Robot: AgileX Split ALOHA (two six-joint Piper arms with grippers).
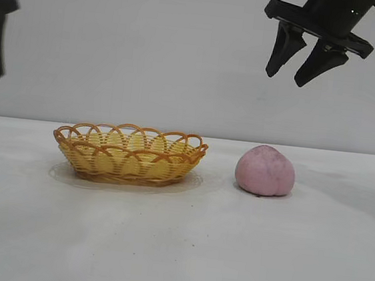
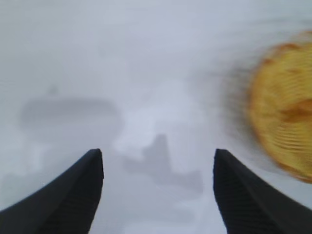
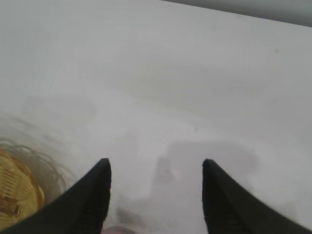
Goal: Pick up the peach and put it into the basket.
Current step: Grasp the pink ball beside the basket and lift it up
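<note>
Dusty-pink dome-shaped peach (image 1: 265, 171) sits on the white table (image 1: 176, 247), just right of the shallow yellow-tan wicker basket (image 1: 129, 154), not touching. Right gripper (image 1: 303, 64) hangs high above the peach, angled down, jaws parted, empty. Left gripper (image 2: 158, 165) raised at far left edge, jaws apart, holding nothing.

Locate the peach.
In the exterior view the peach sits on the table, right of the basket, apart from it.
</note>
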